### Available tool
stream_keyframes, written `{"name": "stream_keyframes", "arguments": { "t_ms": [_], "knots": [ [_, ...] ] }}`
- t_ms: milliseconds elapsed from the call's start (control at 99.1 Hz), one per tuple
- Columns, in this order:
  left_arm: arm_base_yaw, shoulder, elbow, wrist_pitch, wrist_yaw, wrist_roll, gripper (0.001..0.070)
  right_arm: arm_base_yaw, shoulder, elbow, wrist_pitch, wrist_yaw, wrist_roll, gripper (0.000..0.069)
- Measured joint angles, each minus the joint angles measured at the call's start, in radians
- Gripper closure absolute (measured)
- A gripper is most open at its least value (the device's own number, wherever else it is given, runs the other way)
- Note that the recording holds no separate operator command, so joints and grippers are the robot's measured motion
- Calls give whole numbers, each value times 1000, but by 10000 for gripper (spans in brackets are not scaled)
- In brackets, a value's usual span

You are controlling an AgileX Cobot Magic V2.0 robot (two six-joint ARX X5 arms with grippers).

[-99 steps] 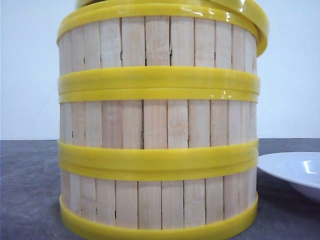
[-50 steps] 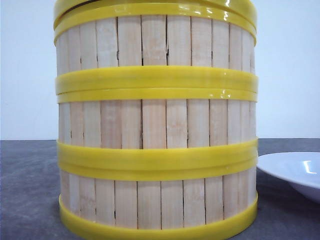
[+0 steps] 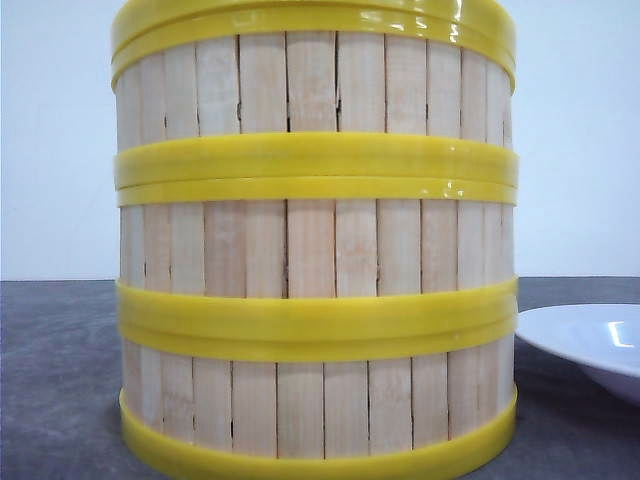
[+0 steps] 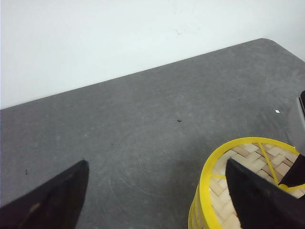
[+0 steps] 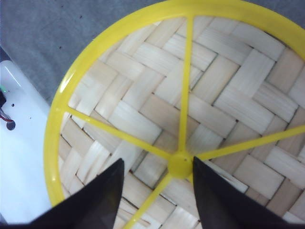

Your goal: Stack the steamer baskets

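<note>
Three steamer baskets stand stacked in the front view: the bottom basket, the middle basket and the top basket, with rims lined up. A woven-topped yellow-rimmed lid sits level on top. My right gripper hangs open just above the lid, its fingers either side of a yellow spoke beside the hub, holding nothing. My left gripper is open over bare table, with the lid and stack beside one finger.
A white plate lies on the grey table right of the stack. A white wall bounds the far table edge. Part of the right arm shows at the edge of the left wrist view.
The lid on top, tilted and overhanging to the right a second ago, slid left and now sits level and centred on the stack. The baskets stayed put.
</note>
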Motion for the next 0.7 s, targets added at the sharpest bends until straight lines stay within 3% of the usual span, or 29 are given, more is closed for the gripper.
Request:
{"name": "stream_keyframes", "arguments": {
  "t_ms": [121,242,282,323,373,434,514,625,696],
  "knots": [
    [0,0,0,1,0,0,152,0,3,56,-3,27,-18,405],
    [0,0,0,22,0,0,155,0,-3,177,11,156,-74,410],
    [0,0,0,32,-1,0,160,0,-16,206,25,201,-97,441],
    [0,0,0,40,-6,0,180,0,-41,213,48,232,-121,516],
    [0,-2,-3,51,-36,0,230,2,-77,212,55,251,-153,605],
    [0,-14,-27,81,-92,0,312,9,-131,184,89,276,-186,650],
    [3,-52,-92,120,-161,1,448,21,-227,77,205,322,-227,671],
    [28,-163,-250,229,-179,14,641,25,-415,-199,465,337,-273,678],
    [54,-260,-380,324,-179,32,683,14,-556,-408,637,377,-307,679]
  ]
}}
